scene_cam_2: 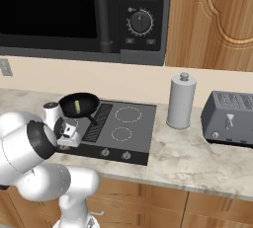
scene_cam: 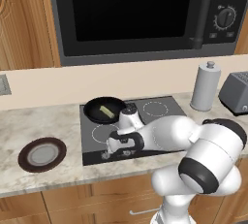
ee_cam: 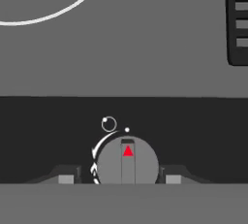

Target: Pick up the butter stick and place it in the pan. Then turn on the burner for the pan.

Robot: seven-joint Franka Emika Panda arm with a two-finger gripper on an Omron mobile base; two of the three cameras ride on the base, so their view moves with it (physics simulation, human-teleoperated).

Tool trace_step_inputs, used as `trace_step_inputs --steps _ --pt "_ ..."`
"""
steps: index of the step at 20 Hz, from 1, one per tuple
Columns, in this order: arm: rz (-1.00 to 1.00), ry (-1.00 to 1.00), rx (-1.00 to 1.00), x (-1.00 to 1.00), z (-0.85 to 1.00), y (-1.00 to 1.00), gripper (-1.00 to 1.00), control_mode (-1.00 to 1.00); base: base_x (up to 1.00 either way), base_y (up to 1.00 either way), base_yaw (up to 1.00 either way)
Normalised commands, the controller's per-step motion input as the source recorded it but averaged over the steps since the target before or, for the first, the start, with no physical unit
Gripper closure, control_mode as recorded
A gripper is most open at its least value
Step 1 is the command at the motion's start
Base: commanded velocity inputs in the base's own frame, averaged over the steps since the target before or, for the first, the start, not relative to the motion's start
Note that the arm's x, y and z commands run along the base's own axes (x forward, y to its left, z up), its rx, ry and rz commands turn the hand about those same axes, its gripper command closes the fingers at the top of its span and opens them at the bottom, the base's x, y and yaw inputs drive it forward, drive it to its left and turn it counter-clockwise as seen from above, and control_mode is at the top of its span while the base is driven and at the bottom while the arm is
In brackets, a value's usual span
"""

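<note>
The butter stick (scene_cam: 106, 111) (scene_cam_2: 77, 106) lies pale yellow inside the black pan (scene_cam: 96, 113) (scene_cam_2: 87, 99), which sits at the cooktop's rear left and covers the burner under it. My gripper (scene_cam: 109, 153) (scene_cam_2: 64, 145) (ee_cam: 121, 179) is down at the cooktop's front strip, well in front of the pan. Its two fingertips (ee_cam: 68, 178) flank a round grey control knob (ee_cam: 127, 162) marked with a red triangle. The jaws are open around the knob, with a narrow gap showing on the left side and almost none on the right.
A dark brown plate (scene_cam: 42, 154) rests on the counter left of the cooktop. To the right stand a grey canister (scene_cam: 205, 87) (scene_cam_2: 181, 101) and a toaster (scene_cam: 236, 92) (scene_cam_2: 232, 118). Three more knobs (scene_cam_2: 105, 152) line the front strip. A microwave (scene_cam: 135, 14) hangs above.
</note>
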Motion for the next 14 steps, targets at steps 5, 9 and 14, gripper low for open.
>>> trace_step_inputs --steps 5,9,14 --pt "0.0 0.0 0.0 0.0 -0.07 -0.39 1.0 -1.0 0.0 0.0 0.0" --pt "0.0 0.0 0.0 -0.04 -0.01 -0.23 1.0 -1.0 0.0 0.0 0.0" --pt "0.05 0.0 0.0 0.0 -0.06 0.0 1.0 -1.0 0.0 0.0 0.0"
